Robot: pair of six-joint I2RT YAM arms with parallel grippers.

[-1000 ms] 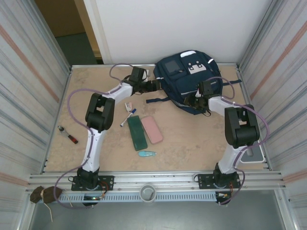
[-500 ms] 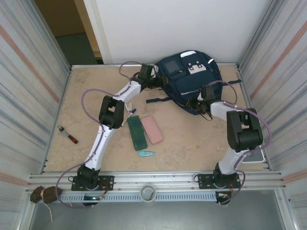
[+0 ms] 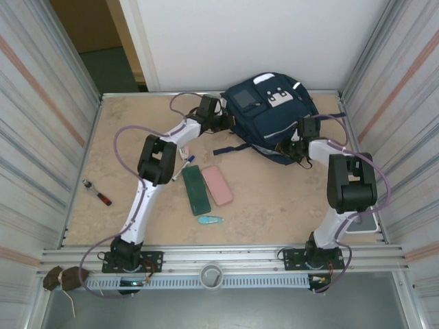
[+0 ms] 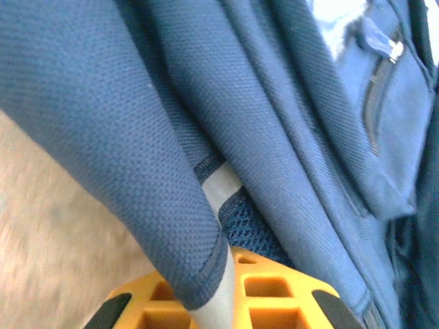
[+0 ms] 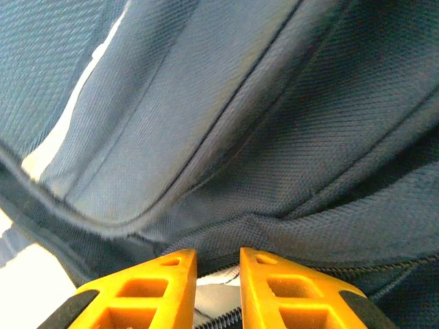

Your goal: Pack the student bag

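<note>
Saw left end effector [image 4: 221,277] pinched on student bag [image 3: 267,116] fold; right end effector [image 5: 214,266] narrow at seam ahead, hold unclear. Expected slip under pull: shallow bite.

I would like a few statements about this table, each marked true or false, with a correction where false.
1. The pink case lies inside the backpack. False: it lies on the table beside the green case.
2. The left gripper pinches the backpack's fabric. True.
3. The red-handled tool lies left of the left arm. True.
4. The right gripper holds the pen. False: it is at the backpack; the pen lies on the table.
</note>
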